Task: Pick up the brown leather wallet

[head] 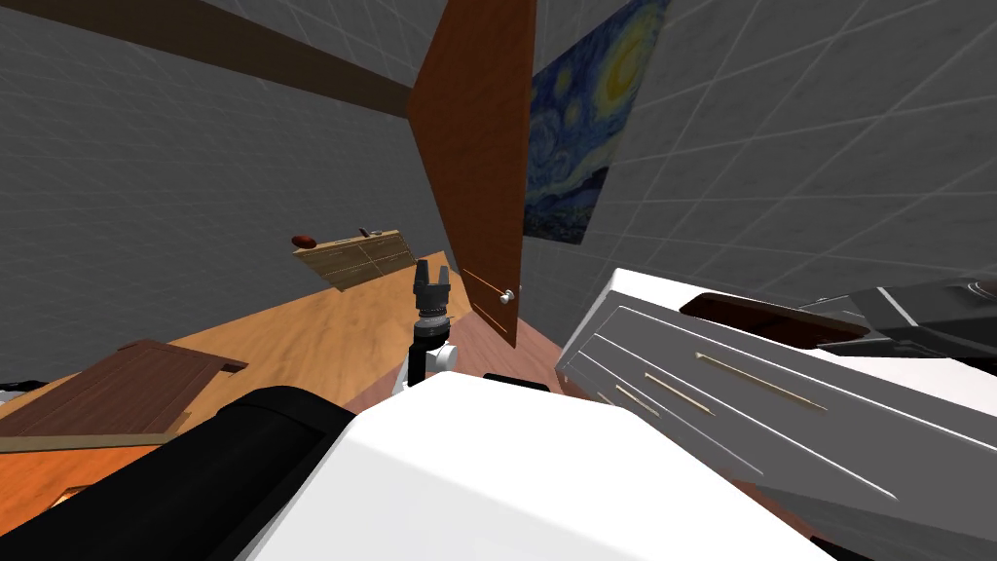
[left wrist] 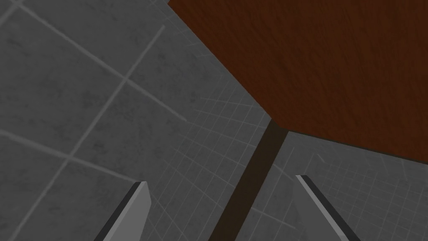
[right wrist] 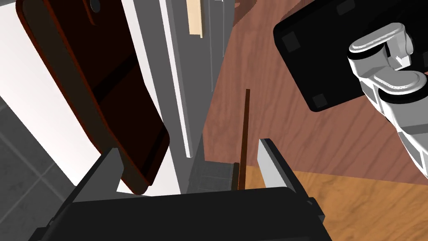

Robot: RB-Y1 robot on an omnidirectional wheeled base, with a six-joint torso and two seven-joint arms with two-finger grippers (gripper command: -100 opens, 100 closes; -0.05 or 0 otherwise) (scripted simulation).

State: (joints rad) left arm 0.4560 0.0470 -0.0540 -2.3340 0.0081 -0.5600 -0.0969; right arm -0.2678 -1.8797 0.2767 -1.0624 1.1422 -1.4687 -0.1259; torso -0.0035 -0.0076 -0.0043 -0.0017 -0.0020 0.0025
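1. Dark brown flat rectangular wallet (right wrist: 96, 79) lies flat on the white top of the grey-fronted dresser w/ long pale handles (head: 740, 419), off to my right side.
2. Right gripper (right wrist: 190, 165) is over the dresser's front edge. Its fingers are spread apart w/ nothing clamped.
3. Wallet's near end sits just beside one finger (right wrist: 112, 167), can't tell if it's touching tbh.
4. Left gripper (head: 432, 268) is raised out in front of me, pointing up, near the open reddish-brown wooden door (head: 477, 146). Blades are apart, nothing in them.
5. Bkgd: light wood low cabinet (head: 360, 257) at the far wall w/ a reddish-brown oval thing (head: 304, 241) on top, and a blue & yellow swirly painting (head: 584, 117) beside the door.
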